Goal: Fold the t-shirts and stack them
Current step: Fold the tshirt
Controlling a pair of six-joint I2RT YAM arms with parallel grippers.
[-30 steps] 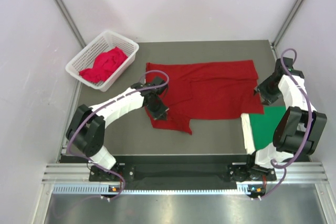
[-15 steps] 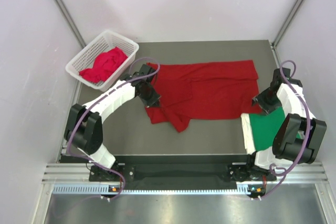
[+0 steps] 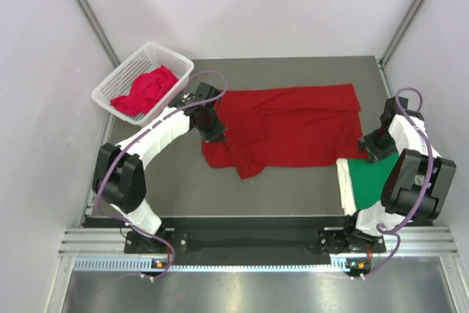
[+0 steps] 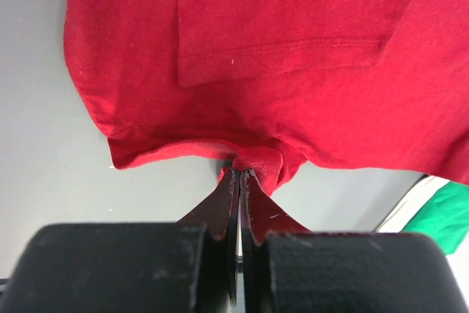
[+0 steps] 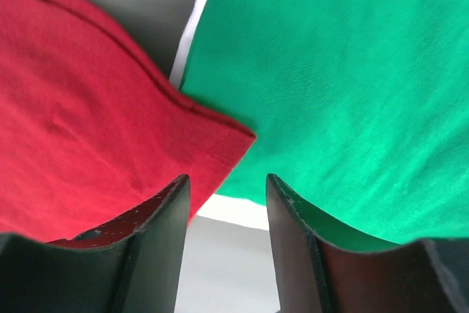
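Three t-shirts are in sight. One dark red t-shirt [image 3: 293, 126] lies spread across the middle of the grey surface [image 3: 293, 188], its long side running left to right, with a flap folded over on top and a loose, rumpled point of cloth hanging toward the near edge at its left end. At that left end the left hand [image 3: 214, 131] is clenched on the shirt: the wrist view shows its two fingers pressed together with a small bunched fold of red cloth pinched at their tips, right at the hem. The right hand [image 3: 370, 146] sits at the shirt's near right corner, its fingers [image 5: 161, 210] parted with a clear gap between them and grasping nothing; the red corner lies just beyond that gap, overlapping the green t-shirt [image 3: 374, 177]. That green shirt rests flat at the near right of the surface, with a white edge [image 3: 344, 181] showing along its left side. A pinkish red t-shirt [image 3: 146, 89] is crumpled inside the white basket [image 3: 154, 45] at the far left corner, well apart from both hands.
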